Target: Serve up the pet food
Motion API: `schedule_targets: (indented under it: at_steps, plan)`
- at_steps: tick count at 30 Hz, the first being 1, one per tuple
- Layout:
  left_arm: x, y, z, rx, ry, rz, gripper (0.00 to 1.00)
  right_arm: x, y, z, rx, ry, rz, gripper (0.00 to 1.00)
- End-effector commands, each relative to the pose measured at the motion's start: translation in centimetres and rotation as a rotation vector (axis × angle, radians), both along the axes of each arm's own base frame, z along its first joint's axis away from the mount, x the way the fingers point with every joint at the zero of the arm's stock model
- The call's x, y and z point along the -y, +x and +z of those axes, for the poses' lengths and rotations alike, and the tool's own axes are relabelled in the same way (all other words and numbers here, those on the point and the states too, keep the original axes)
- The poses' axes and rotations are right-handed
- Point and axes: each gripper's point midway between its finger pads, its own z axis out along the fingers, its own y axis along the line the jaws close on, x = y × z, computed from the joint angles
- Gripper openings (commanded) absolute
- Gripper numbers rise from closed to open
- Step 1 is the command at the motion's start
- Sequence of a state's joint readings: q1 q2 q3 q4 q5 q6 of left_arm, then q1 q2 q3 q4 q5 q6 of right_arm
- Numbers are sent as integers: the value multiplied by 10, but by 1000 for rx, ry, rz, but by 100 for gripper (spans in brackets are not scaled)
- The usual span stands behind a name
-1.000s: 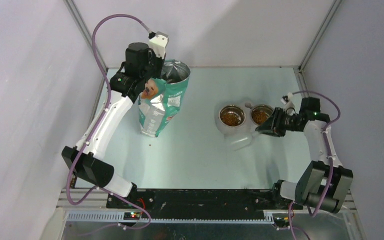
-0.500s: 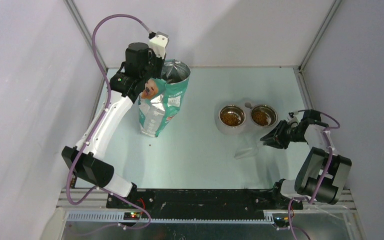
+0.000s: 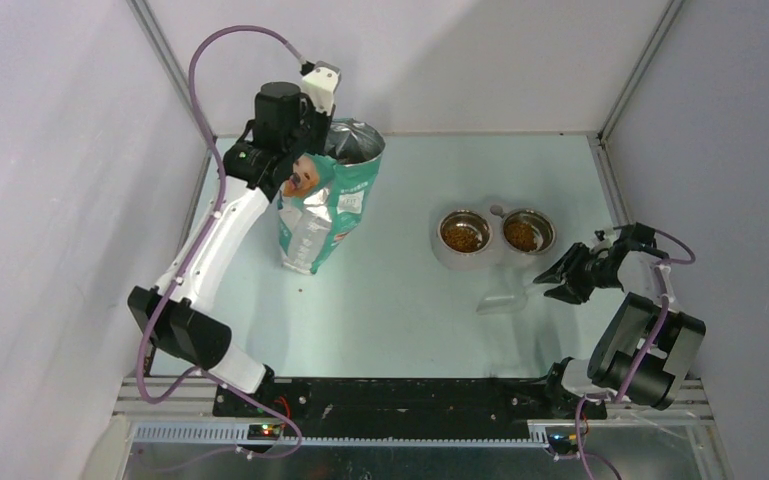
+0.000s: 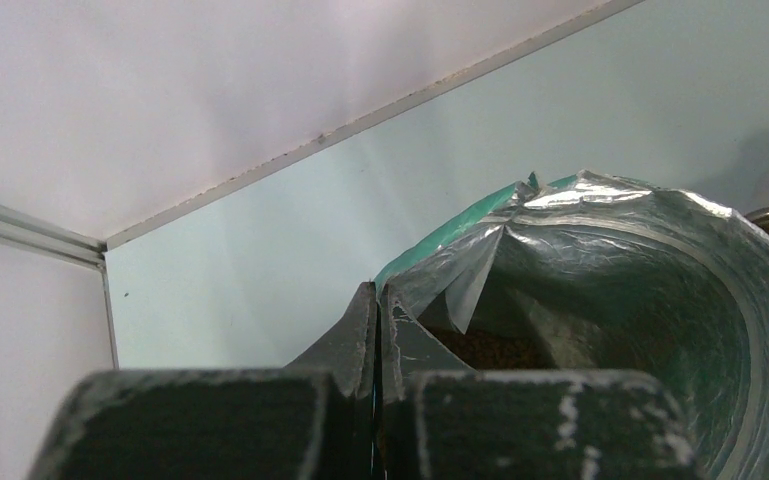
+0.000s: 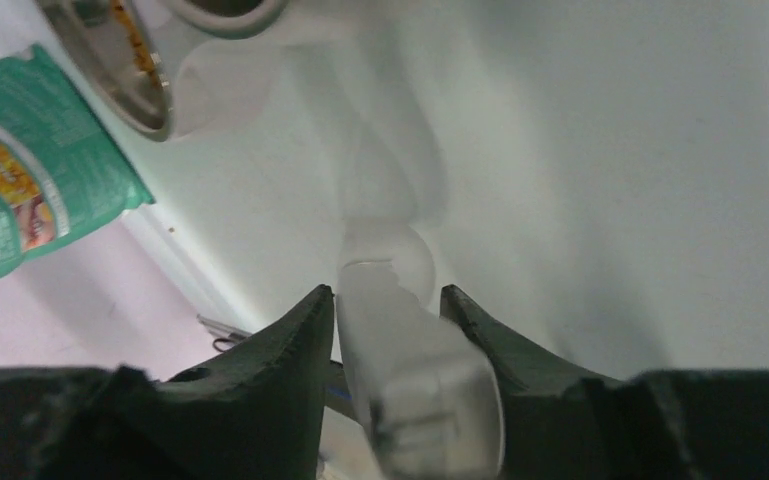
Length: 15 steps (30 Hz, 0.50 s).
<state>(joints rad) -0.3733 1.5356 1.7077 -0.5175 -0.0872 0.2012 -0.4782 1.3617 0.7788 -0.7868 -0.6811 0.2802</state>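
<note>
Brown pet food [image 3: 463, 234] fills the left steel bowl, and more fills the right bowl [image 3: 523, 234]. More kibble [image 4: 485, 350] lies inside the open teal bag [image 3: 322, 205], which stands upright at the back left. My left gripper [image 3: 312, 152] is shut on the bag's top rim [image 4: 430, 265]. My right gripper [image 3: 557, 283] is low at the right, in front of the bowls, opening around the handle of a clear plastic scoop [image 5: 410, 350]. The scoop's cup [image 3: 498, 301] points left, just above or on the table, and looks empty.
The two bowls sit in a white double stand [image 3: 493, 258] right of centre. A stray kibble piece [image 3: 306, 290] lies in front of the bag. Grey walls close the table at the back and both sides.
My right gripper has come down toward the table and is opening around the scoop's handle. The left gripper and bag have barely moved.
</note>
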Motion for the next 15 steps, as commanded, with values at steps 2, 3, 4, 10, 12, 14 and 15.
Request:
schedule_targets:
  at_steps: [2,3,4,10,12,14,15]
  plan:
    - [6,10,28,74,-63,-11,0,29,-2,-7,-22,-161,-8,53]
    - [6,11,29,76,-66,-10,0,32,-1,-5,-21,-174,-11,56]
    - [6,12,29,78,-70,-10,0,35,-1,-5,-26,-194,-18,58]
    - [8,11,26,53,-83,-12,0,53,6,13,-41,-267,-38,76]
    - [9,11,26,48,-92,-16,0,58,9,21,-36,-282,-40,78]
    - [11,11,26,44,-105,-19,0,63,11,27,-28,-309,-39,79]
    - [12,11,26,40,-116,-19,0,67,12,28,-31,-334,-39,79]
